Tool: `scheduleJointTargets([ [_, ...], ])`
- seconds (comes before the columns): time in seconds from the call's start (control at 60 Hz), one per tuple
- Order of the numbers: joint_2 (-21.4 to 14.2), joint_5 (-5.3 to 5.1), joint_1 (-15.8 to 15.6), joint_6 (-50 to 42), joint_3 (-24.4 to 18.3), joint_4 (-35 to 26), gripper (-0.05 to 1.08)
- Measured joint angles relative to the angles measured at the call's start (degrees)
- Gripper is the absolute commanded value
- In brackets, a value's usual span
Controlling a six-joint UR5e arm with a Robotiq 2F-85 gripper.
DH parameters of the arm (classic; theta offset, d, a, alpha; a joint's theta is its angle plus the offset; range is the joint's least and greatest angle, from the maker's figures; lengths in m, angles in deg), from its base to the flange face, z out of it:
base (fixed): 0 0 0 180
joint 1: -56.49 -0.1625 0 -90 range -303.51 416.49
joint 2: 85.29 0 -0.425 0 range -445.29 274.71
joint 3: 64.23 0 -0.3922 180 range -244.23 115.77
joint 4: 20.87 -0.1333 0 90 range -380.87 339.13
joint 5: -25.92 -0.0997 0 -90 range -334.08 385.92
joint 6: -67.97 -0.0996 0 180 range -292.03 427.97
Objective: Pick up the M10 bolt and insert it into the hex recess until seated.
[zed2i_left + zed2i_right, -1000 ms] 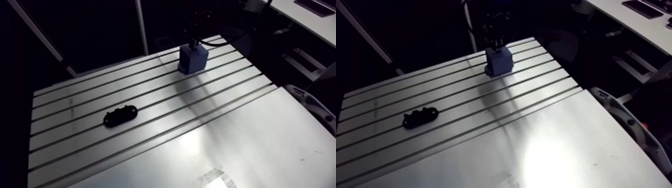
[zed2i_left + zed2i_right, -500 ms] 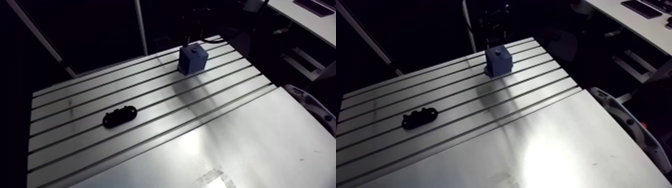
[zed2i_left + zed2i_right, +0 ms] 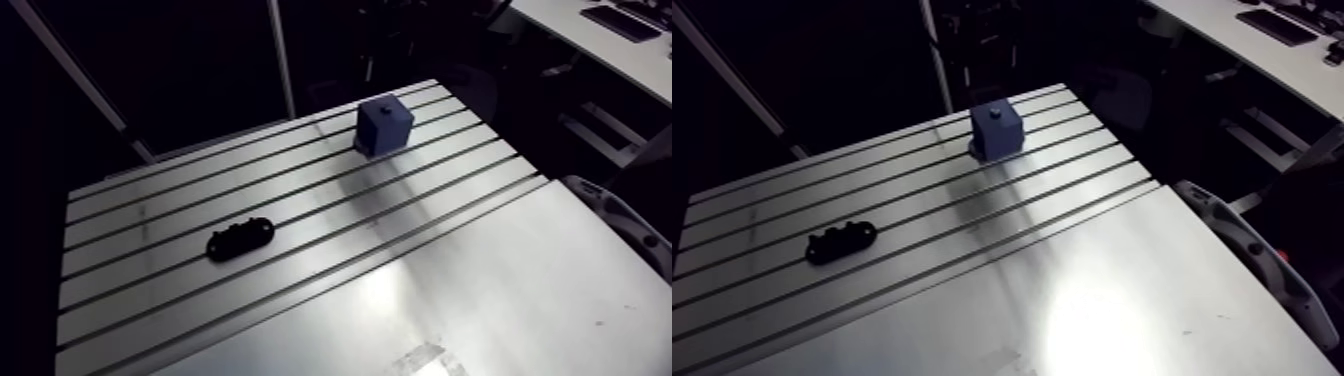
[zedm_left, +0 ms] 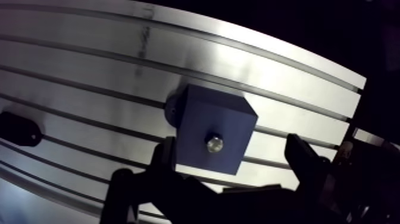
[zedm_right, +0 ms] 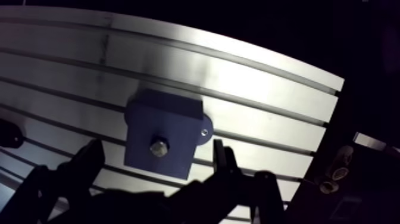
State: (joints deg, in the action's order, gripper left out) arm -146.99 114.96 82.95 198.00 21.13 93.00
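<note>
A blue block stands on the slotted table near its far edge. The M10 bolt sits in the middle of the block's top face, its metal end showing; in the arm view it is a small stud on the block. My gripper hangs above the block, open, with one dark finger on each side of the block and apart from it. Nothing is between the fingers. In the arm view the gripper is lost in the dark above the block.
A black oblong holder with bumps on top lies on the slotted part of the table, well off to the left of the block. A smooth plate covers the near half of the table.
The gripper has opened and lifted off the block, leaving the bolt standing in the block's top. The arm view has shifted a little with the arm.
</note>
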Motion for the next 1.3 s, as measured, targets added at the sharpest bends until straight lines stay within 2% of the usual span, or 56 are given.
scheduleJointTargets([
  [0.117, -0.1, 1.27, -0.1, -4.9, -2.1, -4.7, 0.09],
  [0.133, -0.1, 1.49, -0.1, -5.6, -2.4, -5.5, 0.14],
  [0.15, -0.1, 1.77, -0.1, -6.5, -2.7, -6.3, 0.14],
  [0.167, -0.1, 1.95, -0.1, -7.1, -2.9, -6.9, 0.22],
  [0.183, -0.1, 2.14, -0.2, -7.7, -3.2, -7.5, 0.22],
  [0.2, -0.2, 2.31, -0.2, -8.2, -3.4, -8.0, 0.32],
  [0.217, -0.2, 2.47, -0.2, -8.8, -3.5, -8.5, 0.32],
  [0.25, -0.2, 2.75, -0.3, -9.7, -3.9, -9.4, 0.52],
  [0.267, -0.2, 2.85, -0.3, -10.1, -4.0, -9.7, 0.52],
  [0.283, -0.2, 2.94, -0.3, -10.5, -4.1, -10.0, 0.61],
  [0.3, -0.2, 3.03, -0.4, -10.9, -4.2, -10.3, 0.61],
  [0.317, -0.2, 3.10, -0.4, -11.3, -4.3, -10.5, 0.71],
  [0.333, -0.1, 3.18, -0.4, -11.7, -4.4, -10.7, 0.71],
  [0.35, -0.1, 3.23, -0.4, -12.1, -4.4, -10.8, 0.81],
  [0.367, -0.1, 3.29, -0.5, -12.5, -4.5, -10.9, 0.81],
  [0.383, -0.1, 3.35, -0.5, -12.9, -4.6, -11.0, 0.90],
  [0.4, -0.1, 3.40, -0.5, -13.2, -4.6, -11.0, 0.90],
  [0.417, -0.1, 3.44, -0.5, -13.5, -4.7, -11.1, 0.96],
  [0.45, 0.0, 3.52, -0.5, -14.2, -4.7, -11.0, 1.00],
  [0.567, 0.1, 3.65, -0.6, -15.8, -4.7, -10.3, 1.05],
  [0.817, 0.2, 3.55, -0.6, -15.4, -3.8, -8.1, 1.06],
  [1.3, 1.3, 3.36, -0.7, -13.7, -3.2, -7.7, 1.06],
])
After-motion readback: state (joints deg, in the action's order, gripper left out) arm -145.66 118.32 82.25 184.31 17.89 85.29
